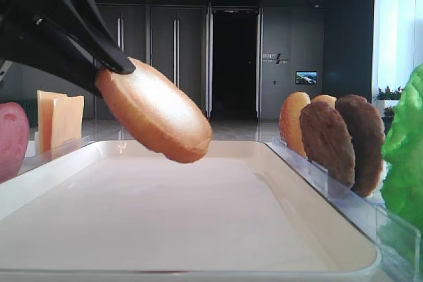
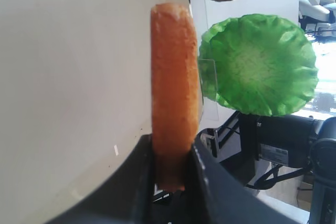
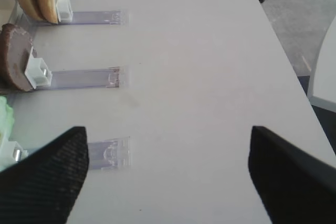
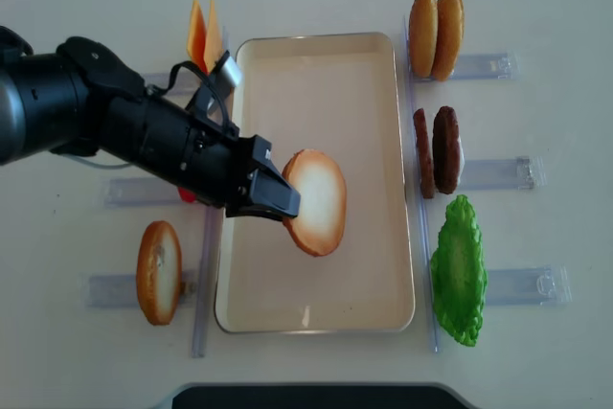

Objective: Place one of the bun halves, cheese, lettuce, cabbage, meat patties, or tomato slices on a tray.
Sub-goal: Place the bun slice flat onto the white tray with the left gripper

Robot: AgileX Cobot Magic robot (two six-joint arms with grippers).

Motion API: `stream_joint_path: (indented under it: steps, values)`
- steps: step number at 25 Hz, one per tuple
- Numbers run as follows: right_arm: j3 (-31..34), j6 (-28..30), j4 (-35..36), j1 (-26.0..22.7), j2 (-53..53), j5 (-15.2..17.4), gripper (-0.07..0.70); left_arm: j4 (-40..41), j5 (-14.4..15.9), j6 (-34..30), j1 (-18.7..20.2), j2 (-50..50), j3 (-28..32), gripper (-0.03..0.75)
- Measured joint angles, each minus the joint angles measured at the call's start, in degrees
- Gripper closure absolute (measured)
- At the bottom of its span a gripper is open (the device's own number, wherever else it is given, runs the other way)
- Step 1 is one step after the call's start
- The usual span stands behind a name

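Our left pincer [image 4: 278, 200] is clamped on the edge of one bun half [image 4: 316, 201], held tilted above the tray [image 4: 251, 313]. If we let go up here, the bun could roll off.

Dark panelled wall [image 1: 178, 51]; small lit screen [image 1: 306, 78]; grey floor [image 3: 299, 19]
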State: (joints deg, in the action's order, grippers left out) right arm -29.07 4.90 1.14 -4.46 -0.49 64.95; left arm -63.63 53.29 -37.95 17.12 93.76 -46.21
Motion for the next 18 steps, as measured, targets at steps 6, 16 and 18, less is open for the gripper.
stream_joint_path:
  steps: [6, 16, 18]
  values:
    - [0.0, 0.0, 0.0, 0.0, 0.0, 0.0, 0.045, -4.2, -1.5, -1.5, 0.1, 1.9, 0.0, 0.590]
    - [0.0, 0.0, 0.0, 0.0, 0.0, 0.0, 0.045, -6.8, -1.7, -4.0, 0.1, 6.5, 0.0, 0.591]
    - [0.0, 0.0, 0.0, 0.0, 0.0, 0.0, 0.045, -6.8, -1.8, -4.0, 0.1, 6.9, 0.0, 0.591]
